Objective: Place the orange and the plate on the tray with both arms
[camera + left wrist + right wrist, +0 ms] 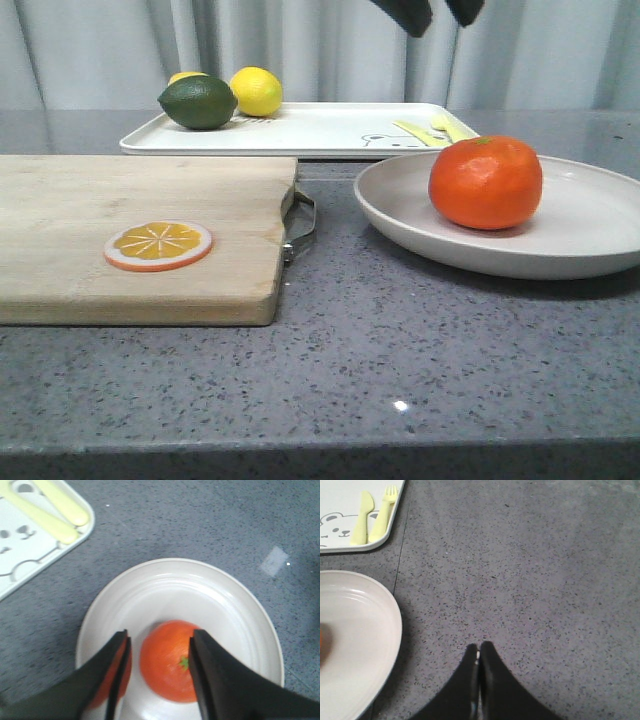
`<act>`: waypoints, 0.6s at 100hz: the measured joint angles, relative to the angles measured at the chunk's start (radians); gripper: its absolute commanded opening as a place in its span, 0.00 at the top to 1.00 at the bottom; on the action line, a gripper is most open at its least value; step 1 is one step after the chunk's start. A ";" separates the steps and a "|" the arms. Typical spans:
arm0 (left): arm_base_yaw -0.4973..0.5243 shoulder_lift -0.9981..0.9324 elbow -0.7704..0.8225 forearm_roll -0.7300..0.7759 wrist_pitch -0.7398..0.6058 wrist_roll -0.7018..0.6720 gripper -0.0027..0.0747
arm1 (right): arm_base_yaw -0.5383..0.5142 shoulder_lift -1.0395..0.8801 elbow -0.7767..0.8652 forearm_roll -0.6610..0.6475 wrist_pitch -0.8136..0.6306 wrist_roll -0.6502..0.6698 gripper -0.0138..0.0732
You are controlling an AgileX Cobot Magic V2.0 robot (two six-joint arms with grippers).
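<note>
Orange point(486, 183) sits on the plate point(590, 235), left of the plate's middle in the front view, well apart from the tray point(320, 128). Its flattened body rests with the short axis close to upright: the small green stem dimple faces up at the crown, tipped slightly toward 1 o'clock in the front view. In the left wrist view the green stem mark shows near the fruit's middle, just beside the inner face of one finger.

The plate lies flat on the grey speckled counter point(400, 350) at the front view's 3 o'clock, its wide oval running left to right there. The tray is beyond it toward 12 o'clock, long axis running left to right, flat on the counter. It carries a dark green lime point(198, 103) and a yellow lemon point(256, 91) at its left end, and pale yellow cutlery point(432, 129) at its right end by the bear drawing.

The left gripper point(159, 667) hangs above the fruit with its fingers parted to either side of it; from above I cannot tell whether they touch it. The right gripper point(479, 672) has its fingertips pressed together on nothing, over bare counter beside the plate's rim.

A wooden cutting board point(140, 235) lies at 9 o'clock in the front view, with a flat orange slice point(158, 246) on it.
</note>
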 measured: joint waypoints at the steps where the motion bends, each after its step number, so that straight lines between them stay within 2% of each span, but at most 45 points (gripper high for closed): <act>1: 0.003 -0.008 0.004 0.003 -0.002 0.000 0.71 | 0.000 0.000 -0.003 0.000 0.002 0.000 0.91; 11: 0.031 -0.075 0.079 0.012 -0.030 0.000 0.79 | 0.000 0.000 -0.026 0.000 0.023 0.000 0.91; 29: 0.073 -0.233 0.265 0.040 -0.104 0.000 0.99 | 0.000 0.000 -0.041 0.000 0.033 0.000 0.91; 60: 0.128 -0.539 0.612 0.043 -0.238 0.000 0.99 | 0.016 0.033 -0.054 0.000 0.061 0.000 0.91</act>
